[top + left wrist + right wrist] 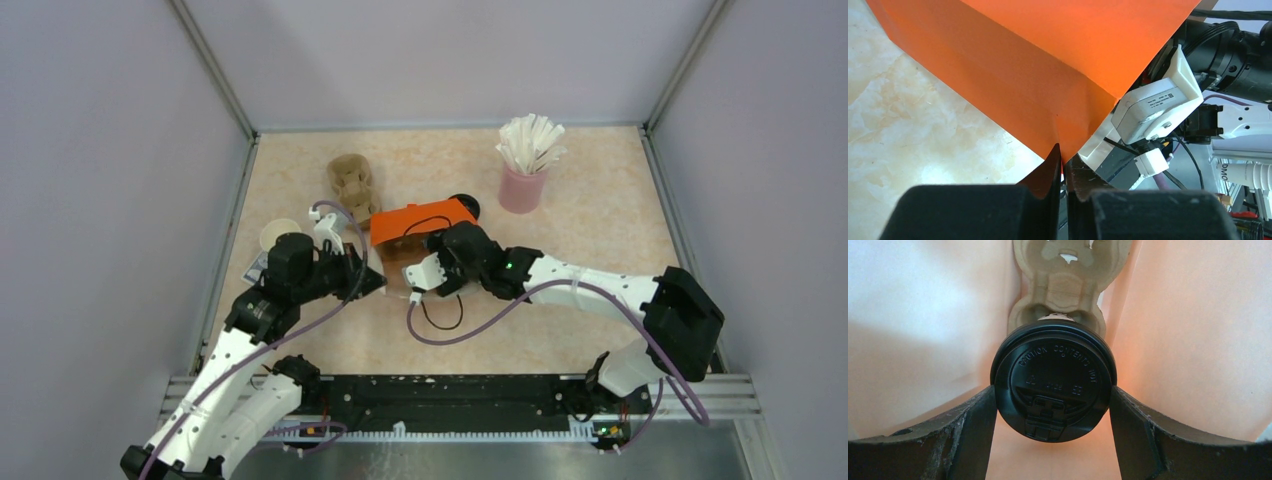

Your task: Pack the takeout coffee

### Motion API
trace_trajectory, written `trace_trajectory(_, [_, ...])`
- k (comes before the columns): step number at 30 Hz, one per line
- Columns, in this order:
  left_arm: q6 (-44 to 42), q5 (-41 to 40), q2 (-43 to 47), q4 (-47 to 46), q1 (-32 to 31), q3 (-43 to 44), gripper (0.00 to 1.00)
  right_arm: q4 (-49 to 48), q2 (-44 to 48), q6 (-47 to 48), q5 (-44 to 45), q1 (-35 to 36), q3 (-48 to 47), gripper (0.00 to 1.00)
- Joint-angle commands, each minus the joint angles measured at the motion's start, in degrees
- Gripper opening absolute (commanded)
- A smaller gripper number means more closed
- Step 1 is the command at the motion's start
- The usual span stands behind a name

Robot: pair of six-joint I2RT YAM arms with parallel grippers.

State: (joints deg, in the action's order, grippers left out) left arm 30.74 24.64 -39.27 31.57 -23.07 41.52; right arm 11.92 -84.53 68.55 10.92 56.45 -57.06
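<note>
left gripper [1064,172]: jaws pressed together, pinching the edge of the bag [1048,65] between the tips.
bag: orange paper. It rises up and away from the left jaws and fills most of the left wrist view. One crease runs straight down into the pinch.
right gripper [1052,395]: jaws clamped on the coffee [1053,385], one finger on each side, both touching the rim.
coffee: dead centre between the right jaws, top facing the wrist camera. The cup body is hidden behind the lid [1053,360].
lid: black and round, with embossed caution text. The sip tab sits on the side nearest the jaw roots.
bag walls: pale glowing paper flanks the right jaws outside each finger, so the coffee sits in the bag mouth. Cannot tell how deep.
carrier [1063,285]: tan moulded pulp, straight ahead of the right jaws, past the lid. Cannot tell whether it is inside the bag or beyond it.
spacing: in the top view the left jaws are just left of the right jaws, with the bag mouth between them. Cannot tell if they touch.
camera box [1153,107]: white, right of the left jaws, just past the bag edge.
straw cup [523,185]: pink with white straws, well apart from both jaws, beyond the right arm.
table [600,220]: beige marbled; it shows left of the left jaws, below the bag.
</note>
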Motion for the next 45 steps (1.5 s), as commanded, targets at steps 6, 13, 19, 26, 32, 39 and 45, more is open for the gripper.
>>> trace_trajectory(6, [0.7, 1.3, 0.5, -1.0, -0.1, 1.0, 0.1, -4.7, 0.0, 0.9, -1.8, -1.2, 0.4, 0.53])
trace_trajectory(13, [0.8, 1.8, 0.1, -1.1, -0.1, 1.0, 0.1, -3.8, -0.6, 0.8, -3.3, -1.6, 0.2, 0.53])
trace_trajectory(19, [0.7, 2.0, -0.2, -1.3, -0.1, 0.9, 0.1, -2.2, -1.9, 0.8, -3.8, -1.9, -0.6, 0.53])
trace_trajectory(26, [0.6, 2.0, -0.5, -1.1, -0.1, 0.9, 0.1, -3.2, -2.7, 0.1, -4.4, -2.4, -0.8, 0.53])
trace_trajectory(32, [0.5, 2.0, -0.5, -0.9, -0.1, 0.8, 0.1, -5.3, -3.2, 0.2, -3.9, -2.9, 0.0, 0.52])
trace_trajectory(39, [0.4, 1.9, -0.5, -0.5, -0.1, 0.9, 0.1, -5.3, -3.2, 0.4, -4.0, -3.6, 0.7, 0.53])
trace_trajectory(45, [0.8, 1.8, -0.5, -0.5, -0.1, 1.0, 0.1, -5.4, -3.1, 0.5, -3.8, -3.7, 1.8, 0.53])
